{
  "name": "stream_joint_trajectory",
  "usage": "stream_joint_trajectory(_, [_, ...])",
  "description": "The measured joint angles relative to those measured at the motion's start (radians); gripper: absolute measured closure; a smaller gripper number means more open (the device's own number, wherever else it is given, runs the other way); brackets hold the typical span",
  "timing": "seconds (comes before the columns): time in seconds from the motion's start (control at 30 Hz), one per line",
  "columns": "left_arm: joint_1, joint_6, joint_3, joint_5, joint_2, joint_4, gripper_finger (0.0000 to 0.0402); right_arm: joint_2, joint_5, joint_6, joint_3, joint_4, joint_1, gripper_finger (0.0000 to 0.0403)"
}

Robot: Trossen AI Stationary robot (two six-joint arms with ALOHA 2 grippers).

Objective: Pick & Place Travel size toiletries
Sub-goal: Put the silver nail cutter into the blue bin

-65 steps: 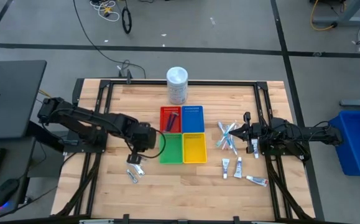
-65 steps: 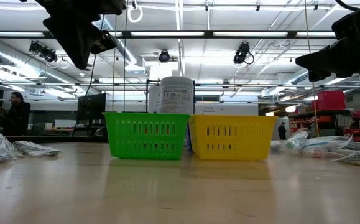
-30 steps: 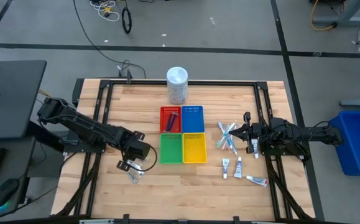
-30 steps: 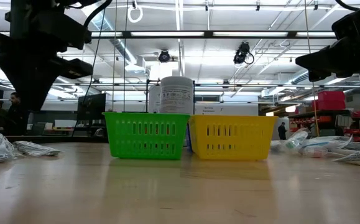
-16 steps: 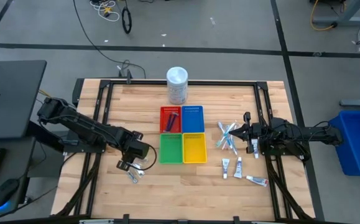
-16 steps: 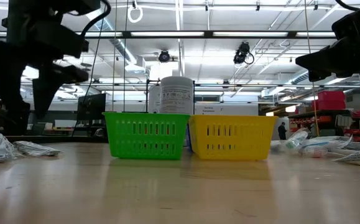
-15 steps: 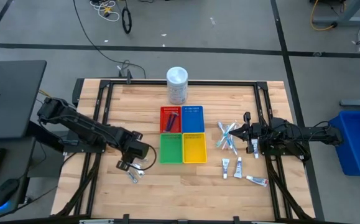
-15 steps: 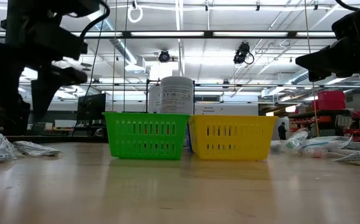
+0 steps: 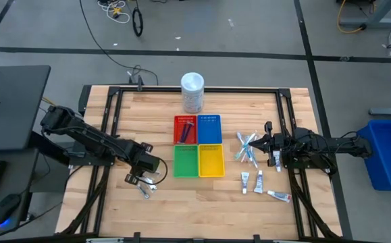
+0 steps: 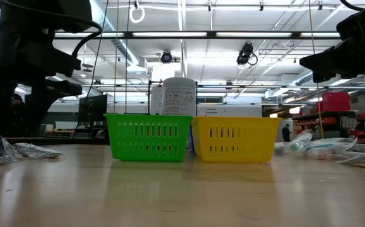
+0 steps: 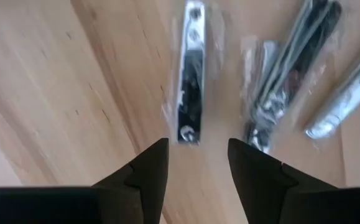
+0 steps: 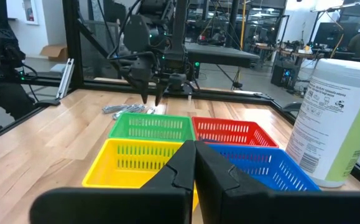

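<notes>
Silvery sachets (image 11: 189, 81) in clear wrap lie flat on the wood at the table's near left (image 9: 146, 190). My left gripper (image 11: 195, 162) stands open just over them, pointing down, one sachet's end between its fingertips, and touches nothing that I can see. Two dark-blue sticks lie in the red tray (image 9: 179, 137). Pale toothbrush-like sticks (image 9: 246, 146) lie crossed on the right, with small white tubes (image 9: 258, 181) nearer the front. My right gripper (image 9: 268, 143) hangs shut beside the sticks, holding nothing.
Red, blue (image 9: 209, 128), green (image 9: 185, 161) and yellow (image 9: 211, 160) trays stand together mid-table. A tall white tub (image 9: 192, 92) stands behind them at the far edge. Bare wood lies along the front edge between the sachets and the tubes.
My left gripper has opened its fingers and come down toward the sachets on the near left. The sachets lie as before.
</notes>
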Motion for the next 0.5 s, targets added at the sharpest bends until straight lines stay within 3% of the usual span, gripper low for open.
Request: stream_joint_trajectory(0.5, [0.000,0.102,-0.052,-0.026,0.000,0.128,0.0232,0.000,0.000,0.000,0.000,0.000,0.000,0.0390])
